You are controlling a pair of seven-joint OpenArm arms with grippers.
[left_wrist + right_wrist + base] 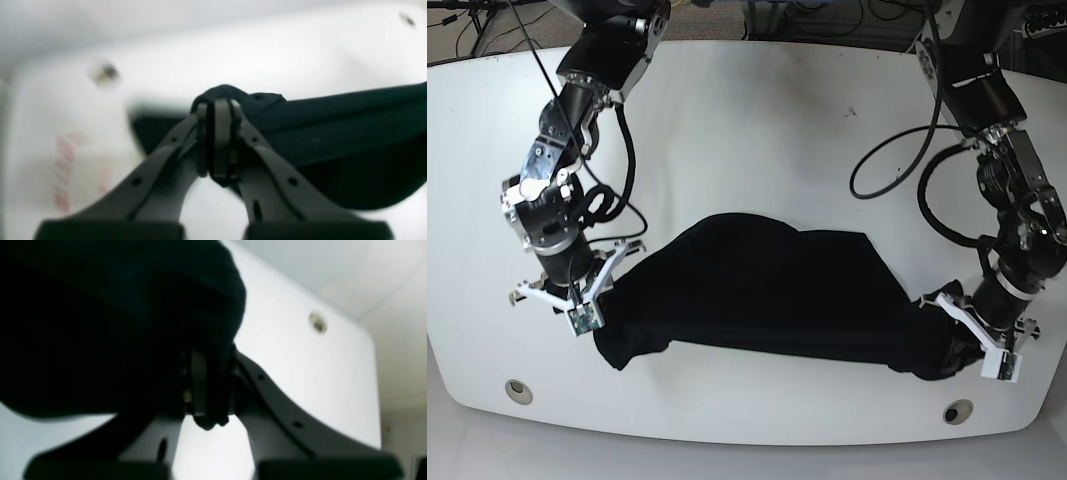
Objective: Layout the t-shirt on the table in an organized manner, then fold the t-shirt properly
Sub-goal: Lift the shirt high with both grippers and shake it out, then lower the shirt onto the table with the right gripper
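One t-shirt [767,290] on table [757,130], clamped by two pincers: left pincer [218,140], right pincer [208,386]

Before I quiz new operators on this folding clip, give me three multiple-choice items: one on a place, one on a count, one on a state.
1. Where does the t-shirt lie?
A. stretched between the two grippers
B. piled at the table's far edge
C. hanging off the table

2. How many round grommet holes show in the table in the base view?
A. none
B. two
C. four

3. What is the left gripper doing?
A. open above the cloth
B. shut on black cloth
C. shut on nothing

Key: 1 A, the cloth runs from the right gripper to the left one; 2 B, one near each front corner; 3 B, cloth bulges between its closed fingers.
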